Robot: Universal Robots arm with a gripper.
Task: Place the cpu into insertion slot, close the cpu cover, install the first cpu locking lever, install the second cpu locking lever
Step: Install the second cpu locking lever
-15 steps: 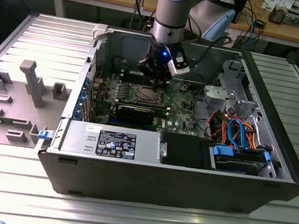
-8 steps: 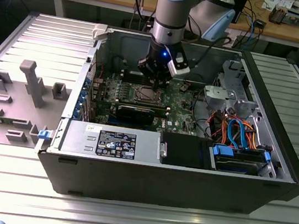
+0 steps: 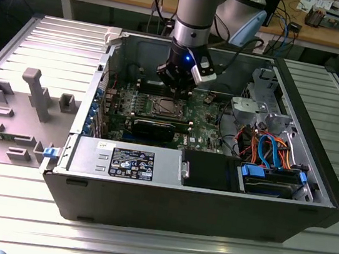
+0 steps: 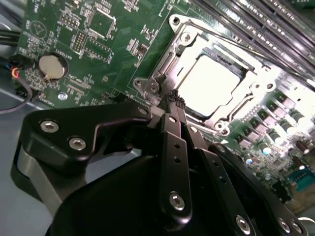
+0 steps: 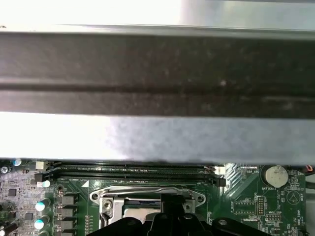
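Closest to us in the second wrist view, our gripper (image 4: 172, 101) has its fingers drawn together to a narrow point with nothing visibly between them, the tips sitting at the silver rim of the insertion slot (image 4: 162, 73), beside the corner bracket. Just beyond the tips lies the cpu (image 4: 209, 81), its bright metal top flat in the socket, with the cpu cover (image 4: 256, 88) lying down around it as a frame. So the chip appears seated and the cover appears lowered; we judge the work to be at the levers, though we cannot make out which lever, if any, is latched.

The socket lies directly ahead of the fingertips, near edge first. Past it the memory slots (image 4: 256, 22) run long along its far side, closing that direction; the green circuit board (image 4: 74, 39) offers lower ground on the coin-cell side.

In the exterior view the gripper (image 3: 176, 90) hangs just above the socket inside the open computer case (image 3: 298, 202), whose walls stand well apart.
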